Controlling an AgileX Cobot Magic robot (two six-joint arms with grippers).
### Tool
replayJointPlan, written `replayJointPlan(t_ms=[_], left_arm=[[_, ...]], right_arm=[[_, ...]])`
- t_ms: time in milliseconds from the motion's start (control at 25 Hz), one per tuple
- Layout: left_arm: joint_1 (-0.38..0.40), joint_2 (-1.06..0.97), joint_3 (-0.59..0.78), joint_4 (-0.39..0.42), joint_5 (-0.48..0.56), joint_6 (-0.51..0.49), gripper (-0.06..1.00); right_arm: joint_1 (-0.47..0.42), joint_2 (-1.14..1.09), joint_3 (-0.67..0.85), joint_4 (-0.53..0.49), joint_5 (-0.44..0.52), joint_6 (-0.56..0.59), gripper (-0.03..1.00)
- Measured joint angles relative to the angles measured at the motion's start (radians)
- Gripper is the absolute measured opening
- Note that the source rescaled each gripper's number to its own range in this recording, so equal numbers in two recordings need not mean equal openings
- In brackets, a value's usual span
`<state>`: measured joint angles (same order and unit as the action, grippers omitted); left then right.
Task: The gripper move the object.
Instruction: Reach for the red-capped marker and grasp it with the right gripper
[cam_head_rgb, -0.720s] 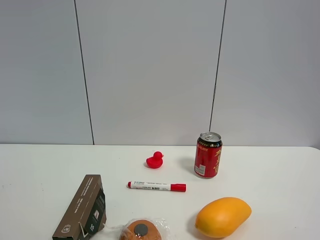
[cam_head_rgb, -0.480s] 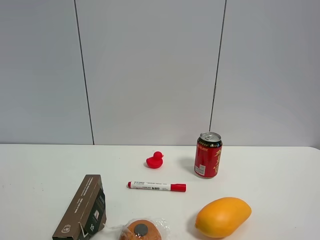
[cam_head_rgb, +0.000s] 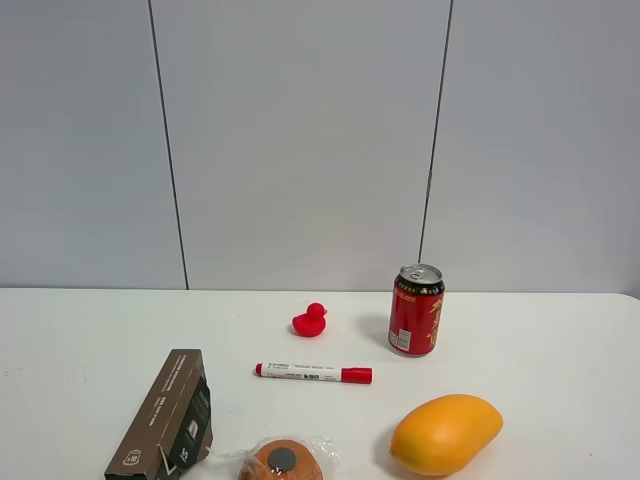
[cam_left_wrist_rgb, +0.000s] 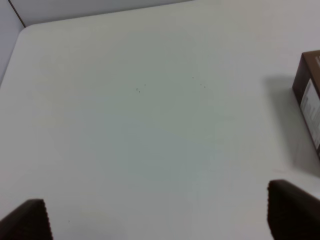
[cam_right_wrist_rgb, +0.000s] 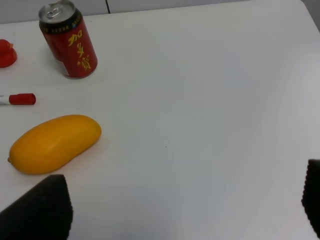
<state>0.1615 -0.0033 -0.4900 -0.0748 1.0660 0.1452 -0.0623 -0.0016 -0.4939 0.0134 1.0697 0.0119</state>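
Note:
The white marker pen with a red cap (cam_head_rgb: 313, 373) lies flat on the white table (cam_head_rgb: 80, 340), cap pointing right, between the red duck and the wrapped bun. Its capped end shows at the edge of the right wrist view (cam_right_wrist_rgb: 20, 99). Neither arm shows in the exterior high view. My left gripper (cam_left_wrist_rgb: 159, 215) is open and empty over bare table, beside the brown carton. My right gripper (cam_right_wrist_rgb: 175, 202) is open and empty over bare table, to the right of the mango and well away from the pen.
A red drink can (cam_head_rgb: 416, 310) (cam_right_wrist_rgb: 68, 46) and a red rubber duck (cam_head_rgb: 310, 320) stand behind the pen. An orange-yellow mango (cam_head_rgb: 445, 433) (cam_right_wrist_rgb: 55, 143), a plastic-wrapped bun (cam_head_rgb: 283, 460) and a long brown carton (cam_head_rgb: 165, 415) (cam_left_wrist_rgb: 310, 100) lie along the front.

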Motion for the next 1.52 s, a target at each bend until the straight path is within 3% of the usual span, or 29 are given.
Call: replayJointPlan(t_ms=[920, 1160, 1360, 1520], left_arm=[[0.0, 0.0, 0.0, 0.0, 0.0, 0.0, 1.0], [0.0, 0.0, 0.0, 0.0, 0.0, 0.0, 1.0], [0.0, 0.0, 0.0, 0.0, 0.0, 0.0, 1.0], [0.0, 0.0, 0.0, 0.0, 0.0, 0.0, 1.0]], right_arm=[[0.006, 0.027, -0.019, -0.013, -0.011, -0.026, 1.0], [0.048, 0.286, -0.202, -0.116, -0.154, -0.105, 1.0], [0.1, 0.558, -0.35, -0.006, -0.256, -0.105, 1.0], [0.194, 0.731, -0.419, 0.046, -0.299, -0.099, 1.0]])
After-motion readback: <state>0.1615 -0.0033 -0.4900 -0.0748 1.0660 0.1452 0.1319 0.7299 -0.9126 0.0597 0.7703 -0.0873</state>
